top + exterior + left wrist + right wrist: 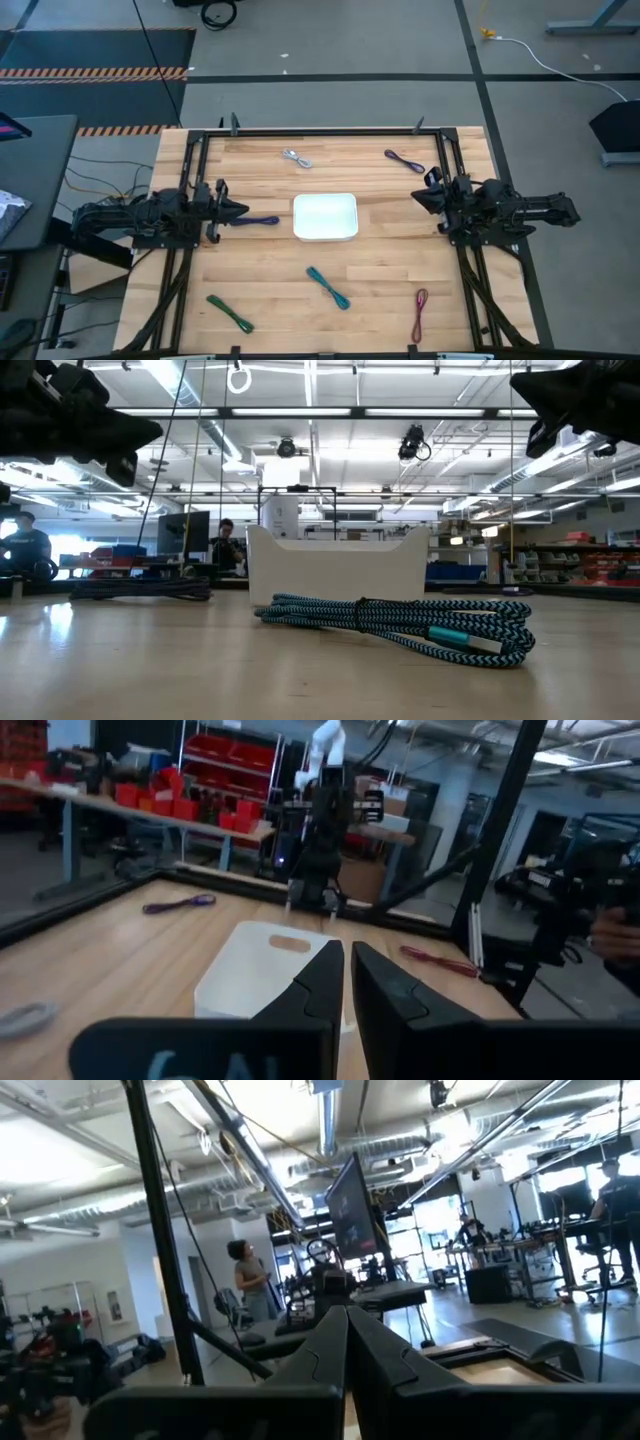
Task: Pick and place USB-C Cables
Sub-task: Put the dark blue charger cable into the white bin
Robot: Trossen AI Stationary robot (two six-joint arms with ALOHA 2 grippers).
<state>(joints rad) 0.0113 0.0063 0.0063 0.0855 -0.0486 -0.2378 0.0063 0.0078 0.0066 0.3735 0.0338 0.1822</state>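
Observation:
Six bundled cables lie flat on the wooden table: silver-white [297, 158] and purple [404, 161] at the far side, a second purple one [258, 221] left of the white bin [325, 217], and teal [328, 287], green [230, 313] and dark red [420, 314] at the near side. My left gripper [238, 210] is shut and empty, raised above the table, its tips just beside the near purple cable's left end. My right gripper [420, 198] is shut and empty, raised to the right of the bin. The teal cable [400, 625] lies in front of the bin [340, 565].
A black frame [320, 132] runs along the table's edges. The left wrist view shows the bin [270, 970], the far purple cable [178, 904], the dark red cable [440, 961] and the right arm [318, 830] beyond. People stand in the room behind.

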